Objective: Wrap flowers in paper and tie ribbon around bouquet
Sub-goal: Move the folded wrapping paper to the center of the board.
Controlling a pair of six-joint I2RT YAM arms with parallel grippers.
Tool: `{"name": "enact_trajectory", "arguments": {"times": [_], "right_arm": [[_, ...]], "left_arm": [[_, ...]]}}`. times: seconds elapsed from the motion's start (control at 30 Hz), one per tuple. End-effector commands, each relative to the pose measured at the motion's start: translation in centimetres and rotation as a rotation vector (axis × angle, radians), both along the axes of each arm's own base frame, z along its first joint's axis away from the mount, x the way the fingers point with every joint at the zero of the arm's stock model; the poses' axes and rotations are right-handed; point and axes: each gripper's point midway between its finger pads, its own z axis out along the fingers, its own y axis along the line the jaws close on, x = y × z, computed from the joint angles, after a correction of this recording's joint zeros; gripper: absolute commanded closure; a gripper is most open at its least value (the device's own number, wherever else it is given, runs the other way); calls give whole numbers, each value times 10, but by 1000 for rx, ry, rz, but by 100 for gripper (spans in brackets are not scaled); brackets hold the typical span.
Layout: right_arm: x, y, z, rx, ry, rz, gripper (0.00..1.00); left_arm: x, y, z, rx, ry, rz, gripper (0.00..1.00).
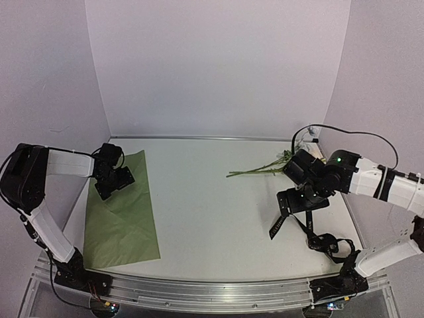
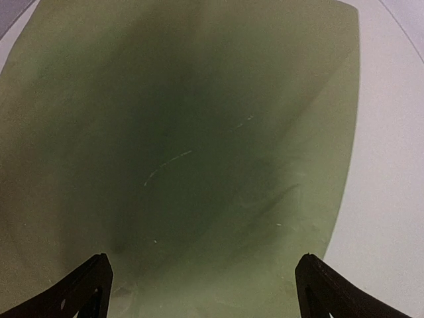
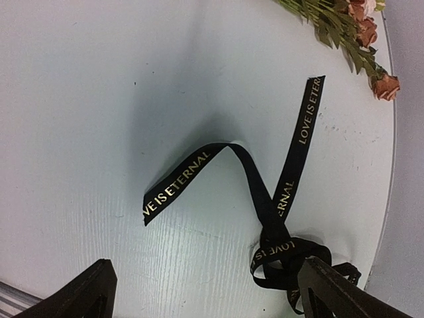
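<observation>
Lit softly and evenly from overhead, leaving pale walls (image 1: pixel 212 66) and worktop (image 1: pixel 212 218) slightly washed out. Throws a broad, soft-edged dark shadow across the middle of the paper (image 2: pixel 199 132). Casts a fainter grey smudge beside the ribbon (image 3: pixel 303 122), keeps its lettering sharp, and bends edges barrel-wise.

White table (image 1: pixel 212 199), matte finish, fine grain visible toward the right edge. Enclosed at the far, left and right edges by pale walls (image 1: pixel 212 66). Ribbed aluminium rail (image 1: pixel 212 295) along the near edge.
</observation>
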Motion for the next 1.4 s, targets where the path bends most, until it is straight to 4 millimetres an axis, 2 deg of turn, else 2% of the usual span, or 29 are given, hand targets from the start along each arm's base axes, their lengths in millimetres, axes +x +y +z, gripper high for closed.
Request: {"name": "enact_trajectory", "arguments": {"times": [0.0,0.17,0.3,0.57,0.67,0.73,0.8,0.87,0.93,1.03,1.23,1.3,1.37], "right_arm": [[12,14,2,36,-13,16,2],[16,18,-8,35,4,8,2],[18,21,-16,30,21,-1,2],[23,26,-24,31,33,-14,2],[24,34,-28,56,53,-20,2],[25,41,-30,82,74,-29,2],[25,52,-31,122,104,-39,2],[27,66,-32,173,131,-49,2],[28,80,-33,228,154,-61,2],[28,109,-34,309,182,-57,2],[21,169,-49,412,271,-35,2],[21,188,-54,445,294,-28,2],[22,206,-60,474,312,-28,2]], "left_arm": [[22,-2,-10,-40,-5,11,0],[34,-19,-17,-100,-1,-41,0],[34,-40,-18,-162,-6,-63,0],[20,-132,-15,-303,-10,-78,0],[23,-160,-3,-351,-40,-95,0],[29,-176,14,-383,-59,-146,0],[32,-181,38,-378,-89,-187,0],[31,-180,65,-371,-128,-220,0],[20,-170,80,-326,-133,-245,0],[-7,-137,92,-224,-119,-232,0],[-62,-61,77,-155,-43,-169,0],[-74,-45,72,-148,-24,-180,0],[-84,-43,69,-180,-14,-219,0]]}}
